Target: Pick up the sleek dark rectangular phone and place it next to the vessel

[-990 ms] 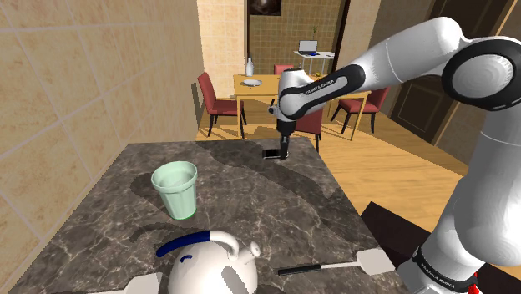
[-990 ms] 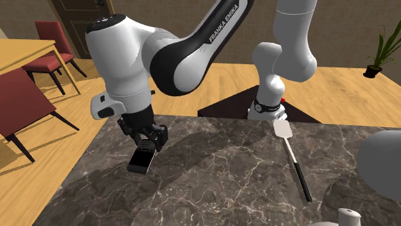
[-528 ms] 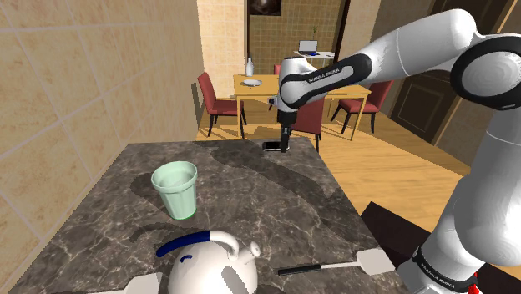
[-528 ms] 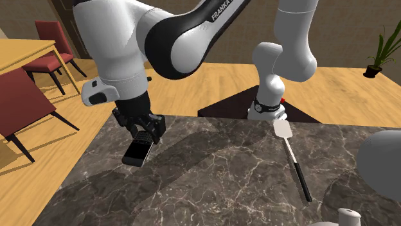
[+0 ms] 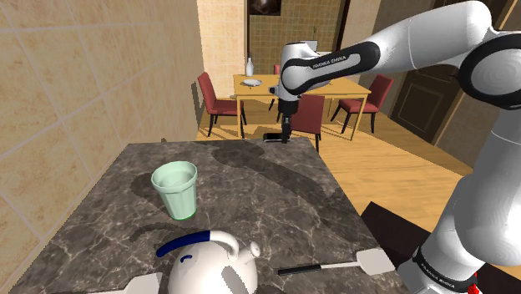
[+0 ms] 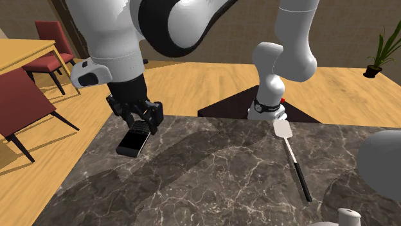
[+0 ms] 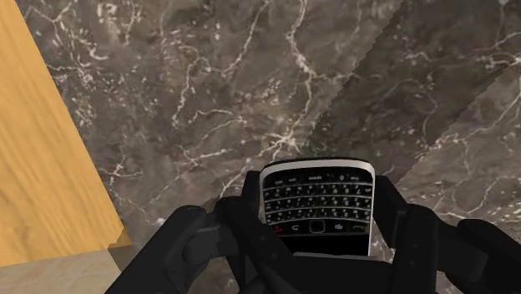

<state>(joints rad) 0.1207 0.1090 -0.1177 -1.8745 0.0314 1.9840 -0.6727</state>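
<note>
- One black rect. phone w/ silver rim & small keypad sat clamped between the two fingers of the all-black gripper; fingers closed onto its long sides, screen end sticking out past the tips.
- Phone hung tilted, free end lowest, off the dark veined marble counter, over the corner at the second exterior view's left; its shadow fell on the stone below.
- Shoulder view: phone was above the counter's far edge, just under the gripper, w/ the white arm reaching in from the upper right.
- Wrist view: marble lay beneath the phone, w/ a strip of orange wood floor past the counter edge.
- Pale-green translucent cup stood upright nearer the shoulder camera, well apart from the phone.
- White kettle w/ blue handle sat near the cup, closer still to that camera.
- White-bladed spatula w/ thin black handle lay flat on the counter near the arm's base; same spatula showed in the second exterior view, well apart from the phone.
- Wooden dining table & red chairs stood in the room beyond.
</note>
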